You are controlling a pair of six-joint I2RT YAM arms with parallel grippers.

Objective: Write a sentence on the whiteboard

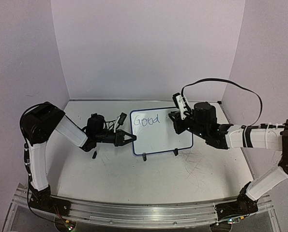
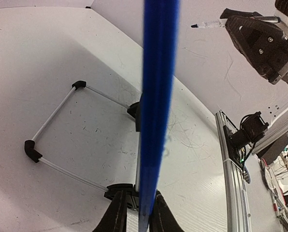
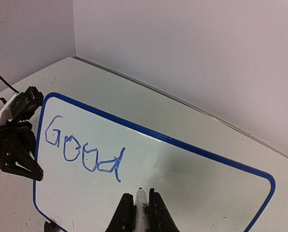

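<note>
Your left pincer [image 2: 138,215] pinched the whiteboard [image 1: 165,137] by its blue left edge. Your right pincer [image 3: 141,212] clamped a marker [image 3: 141,197], tip at the board to the right of the sentence [image 3: 83,152], just "Good". The whiteboard stood tilted on the tabletop [image 1: 134,181].

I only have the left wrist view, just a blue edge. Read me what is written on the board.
Observer: The whiteboard carries one word of lettering, "Good", in blue.
Operator: Give me the marker tip.
Observer: The marker, in the right gripper, points at the board to the right of the "d"; contact I cannot tell.
Operator: Name the edge I hold.
Observer: The left gripper clamps the board's left edge, seen from above.
</note>
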